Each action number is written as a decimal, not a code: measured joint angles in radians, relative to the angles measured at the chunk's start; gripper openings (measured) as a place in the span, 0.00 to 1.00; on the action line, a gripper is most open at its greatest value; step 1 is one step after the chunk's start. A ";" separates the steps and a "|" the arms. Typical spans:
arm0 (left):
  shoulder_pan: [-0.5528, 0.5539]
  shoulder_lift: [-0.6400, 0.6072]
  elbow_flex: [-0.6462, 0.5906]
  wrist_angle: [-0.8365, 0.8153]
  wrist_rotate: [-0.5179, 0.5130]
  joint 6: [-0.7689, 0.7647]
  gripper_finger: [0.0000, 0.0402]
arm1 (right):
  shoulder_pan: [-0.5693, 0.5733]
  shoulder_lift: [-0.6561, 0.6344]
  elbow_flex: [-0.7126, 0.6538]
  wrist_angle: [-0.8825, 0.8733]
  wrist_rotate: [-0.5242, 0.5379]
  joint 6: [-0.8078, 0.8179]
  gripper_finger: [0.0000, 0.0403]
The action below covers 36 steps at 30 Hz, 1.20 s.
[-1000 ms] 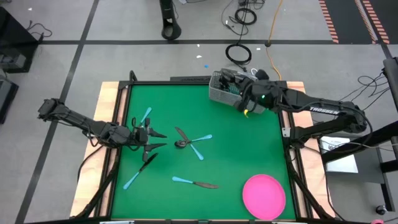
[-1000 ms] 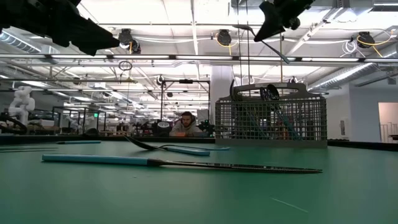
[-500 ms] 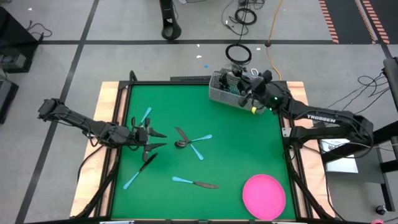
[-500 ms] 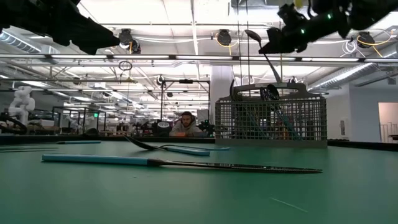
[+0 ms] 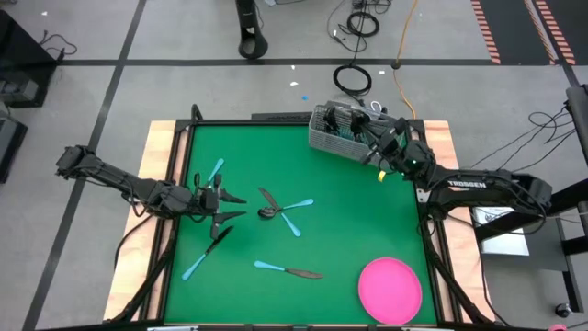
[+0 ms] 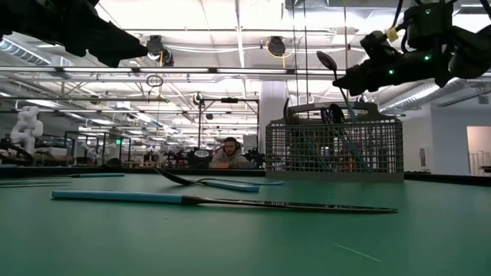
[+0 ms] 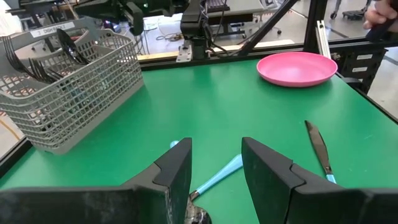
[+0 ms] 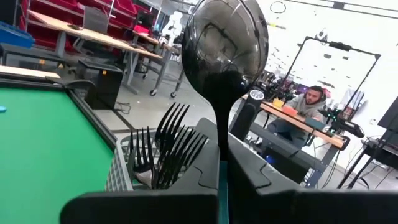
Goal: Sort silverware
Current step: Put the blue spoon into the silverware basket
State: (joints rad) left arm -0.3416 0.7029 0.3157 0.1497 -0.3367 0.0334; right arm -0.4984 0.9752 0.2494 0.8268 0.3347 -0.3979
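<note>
My right gripper [image 6: 359, 77] is shut on a spoon with a dark bowl [image 8: 227, 46]. It hovers just above the grey wire-mesh caddy [image 5: 338, 131] at the table's far right, which holds dark forks [image 8: 169, 146]. My left gripper [image 7: 214, 169] is open and raised over the table's left side [image 5: 220, 207], with a light blue handle [image 7: 217, 177] lying between its fingers. More silverware lies flat on the green mat: a crossed pair [image 5: 280, 210], a knife [image 5: 289, 270], and pieces at the left [image 5: 207, 253]. My right gripper pinches the spoon between its two fingers at the top of the light blue handle [image 8: 222, 180], just below the dark neck. The fingers come from the table's right, across the spoon. The spoon is lifted clear and tilted, with its bowl [image 6: 327, 60] uppermost above the caddy's rim.
A pink round plate [image 5: 390, 289] sits at the table's near right corner. The caddy [image 6: 334, 149] stands by the far edge. A knife [image 7: 320, 149] lies ahead of my left gripper. A person [image 8: 311, 99] sits beyond the table. Bare green mat lies between the plate and the caddy.
My right gripper has carried the spoon down and toward the table's right edge, coming lower over the caddy. The spoon has tipped so that its bowl now stands uppermost.
</note>
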 joint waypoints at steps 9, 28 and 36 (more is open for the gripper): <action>0.000 0.000 0.000 0.000 0.000 0.000 0.36 | -0.001 0.001 -0.006 -0.002 0.004 0.020 0.02; 0.000 0.000 0.000 0.001 0.000 -0.001 0.36 | -0.032 0.001 -0.007 -0.016 0.058 0.072 0.03; 0.000 0.000 0.000 0.001 0.000 -0.001 0.36 | -0.032 0.001 -0.007 -0.015 0.057 0.072 0.16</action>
State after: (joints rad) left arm -0.3416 0.7029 0.3157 0.1509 -0.3367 0.0326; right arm -0.5301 0.9764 0.2428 0.8117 0.3920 -0.3256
